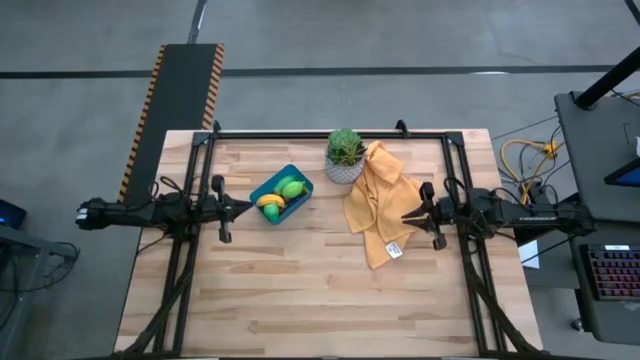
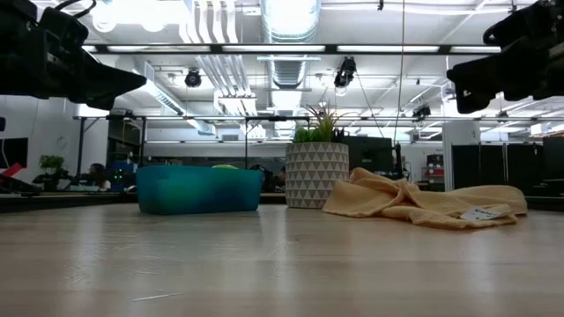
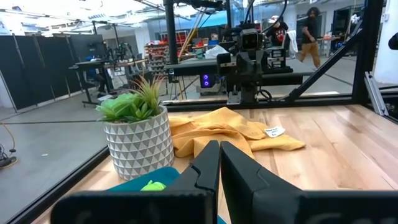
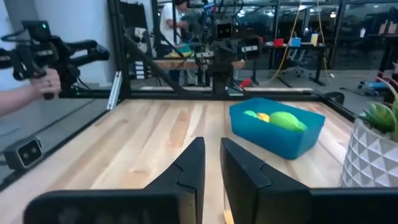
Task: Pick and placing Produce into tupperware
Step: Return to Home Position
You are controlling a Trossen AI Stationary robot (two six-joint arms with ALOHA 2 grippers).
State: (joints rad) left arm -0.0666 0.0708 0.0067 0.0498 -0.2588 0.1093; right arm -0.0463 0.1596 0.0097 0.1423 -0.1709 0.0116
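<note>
The blue tupperware sits left of center on the tabletop, holding green and yellow produce. The left gripper hovers beside it, fingers closed, empty. The right gripper hovers over the yellow cloth, fingers narrowly apart, empty.

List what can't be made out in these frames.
- Contents of the blue tupperware: in the low view its wall hides all but a green sliver.
- Piece count: in the high view, yellow and green produce could hide pieces beneath.
- Anything under the yellow cloth: covered in every view.
- Plant pot: cut off by the right wrist picture's edge.
- Right tool: a narrow gap shows; open or shut unclear.
</note>
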